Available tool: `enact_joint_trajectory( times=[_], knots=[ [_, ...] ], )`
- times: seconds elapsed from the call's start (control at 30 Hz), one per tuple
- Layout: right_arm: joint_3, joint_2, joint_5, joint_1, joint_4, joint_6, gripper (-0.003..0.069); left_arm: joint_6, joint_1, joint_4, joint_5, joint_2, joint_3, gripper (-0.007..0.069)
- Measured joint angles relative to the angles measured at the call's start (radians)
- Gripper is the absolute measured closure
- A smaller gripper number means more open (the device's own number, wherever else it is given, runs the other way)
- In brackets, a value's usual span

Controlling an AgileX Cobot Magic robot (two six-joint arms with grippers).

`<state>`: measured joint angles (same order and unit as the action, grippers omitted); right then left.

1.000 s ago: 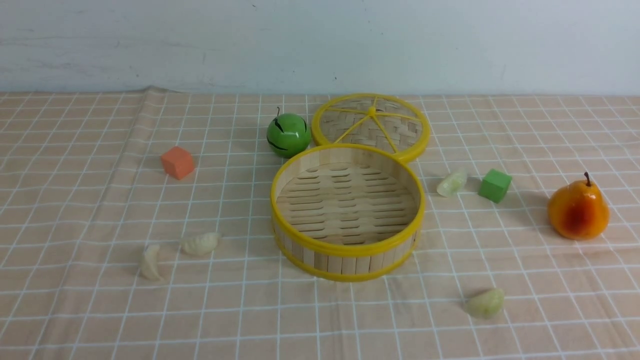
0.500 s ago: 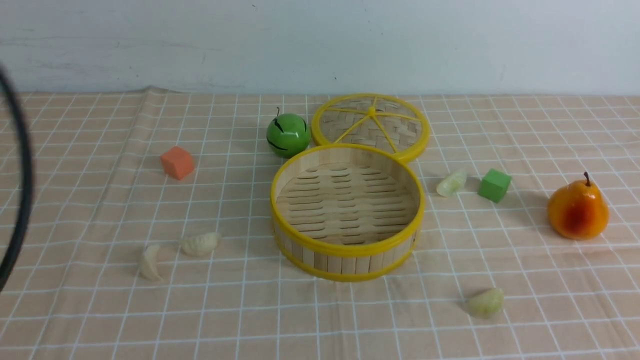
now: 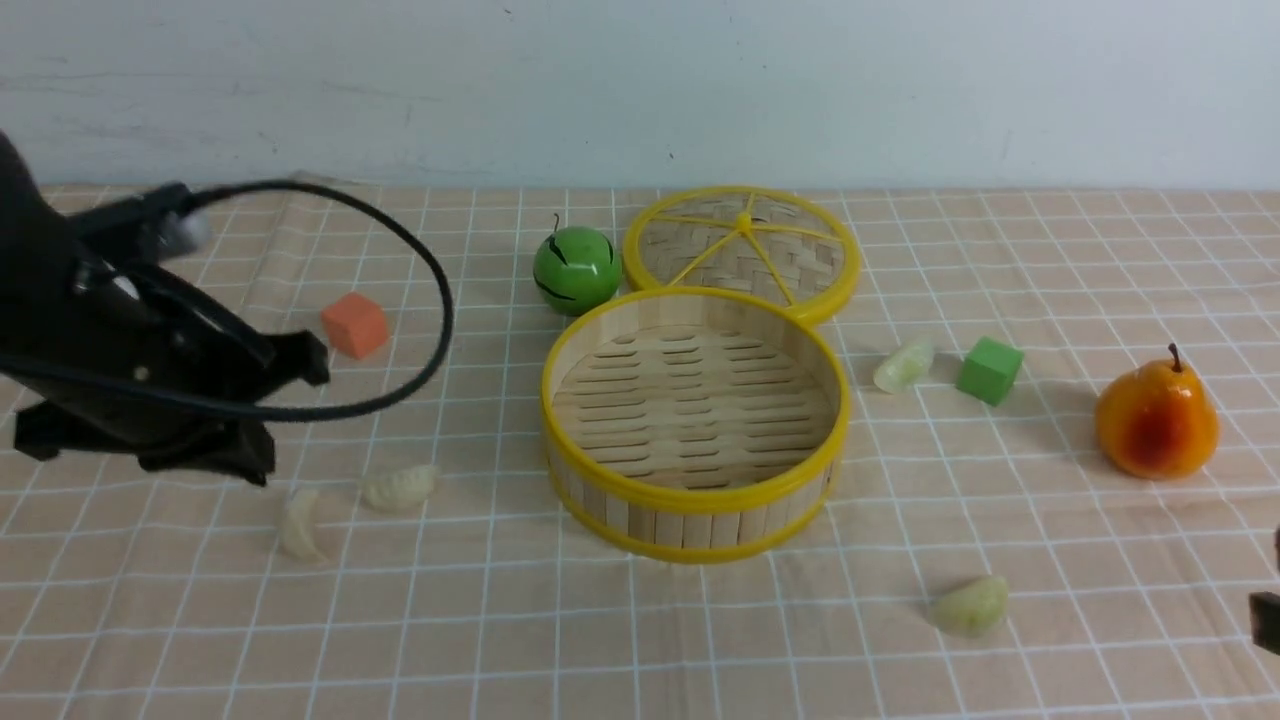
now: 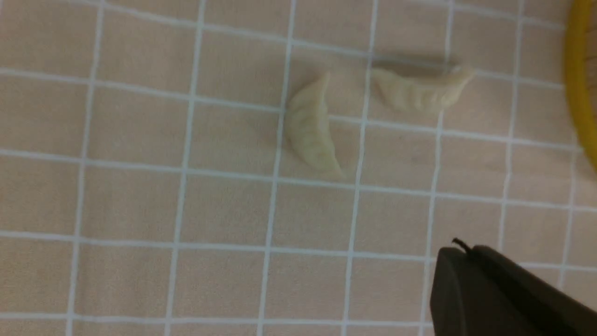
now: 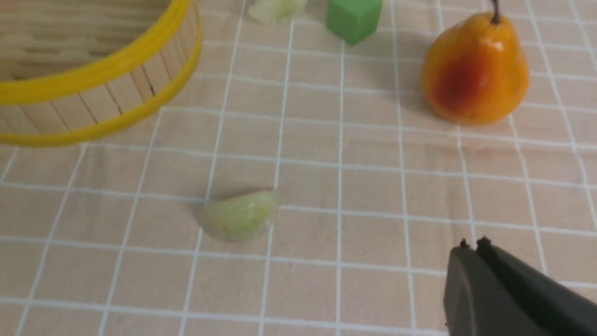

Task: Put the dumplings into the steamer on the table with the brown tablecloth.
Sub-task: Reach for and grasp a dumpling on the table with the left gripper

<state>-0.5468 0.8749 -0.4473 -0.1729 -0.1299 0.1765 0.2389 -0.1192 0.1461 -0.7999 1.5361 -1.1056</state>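
The left pincer (image 4: 461, 247) and the right pincer (image 5: 473, 245) are both seen shut tight, and nothing is held in either. All four dumplings are found on the brown tablecloth (image 3: 150, 600), and none is in the steamer (image 3: 690, 525) yet. If a shut pincer is brought down like this, a dumpling could be pushed away and not picked up, so the jaws must be opened first. One white dumpling (image 3: 300, 525) and the other white dumpling (image 3: 400, 487) are laid close together, so one could be knocked when the other is grabbed. The far green dumpling (image 3: 903, 365) is placed just beside the green cube (image 3: 989, 370), so the wrong thing could be taken. The white pair is seen ahead of the left pincer's tips, apart from them and not touched. The near green dumpling (image 3: 970, 605) is laid between the right pincer and the steamer, near the pincer but not touched
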Motion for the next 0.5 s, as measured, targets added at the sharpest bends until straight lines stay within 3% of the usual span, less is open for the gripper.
enact_joint_trajectory(
  times=[0.1, 0.23, 0.5],
  knots=[
    [-0.020, 0.064, -0.014, -0.032, 0.025, 0.000, 0.0663, 0.022, -0.030, -0.053, 0.003, 0.054, 0.000, 0.0634],
    [-0.029, 0.138, -0.001, -0.093, 0.070, 0.000, 0.0660, 0.087, -0.072, -0.182, 0.053, 0.105, 0.000, 0.0573],
    [-0.028, 0.158, 0.036, -0.200, 0.095, 0.000, 0.0655, 0.209, -0.078, -0.353, 0.172, 0.216, -0.002, 0.0258]
  ],
)
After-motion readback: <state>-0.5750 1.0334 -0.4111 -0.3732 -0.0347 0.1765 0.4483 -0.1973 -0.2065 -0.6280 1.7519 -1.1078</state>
